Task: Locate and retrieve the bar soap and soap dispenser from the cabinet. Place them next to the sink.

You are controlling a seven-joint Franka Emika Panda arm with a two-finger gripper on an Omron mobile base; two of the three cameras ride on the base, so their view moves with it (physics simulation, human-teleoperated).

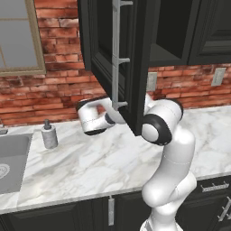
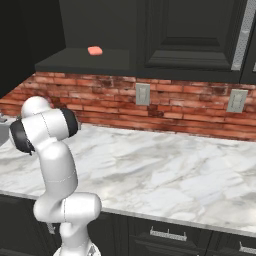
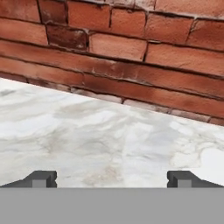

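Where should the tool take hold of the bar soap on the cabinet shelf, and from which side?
Grip the bar soap across its short width, coming in level from the open cabinet front. It lies flat on the shelf, so the thin side faces are the likely hold.

Arm (image 1: 169, 180): glossy white rounded segments, joined by dark grey-black joint rings. Gripper (image 3: 111, 178): two small dark grey squared finger tips, set wide apart.

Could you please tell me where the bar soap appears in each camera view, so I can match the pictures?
Left base view: not in it; the open cabinet door stands in front of the shelf.
Right base view: the bar soap lies on the open cabinet's bottom shelf, upper left.
Hand view: not in it.
Shared landmark: the red brick wall above the marble counter.
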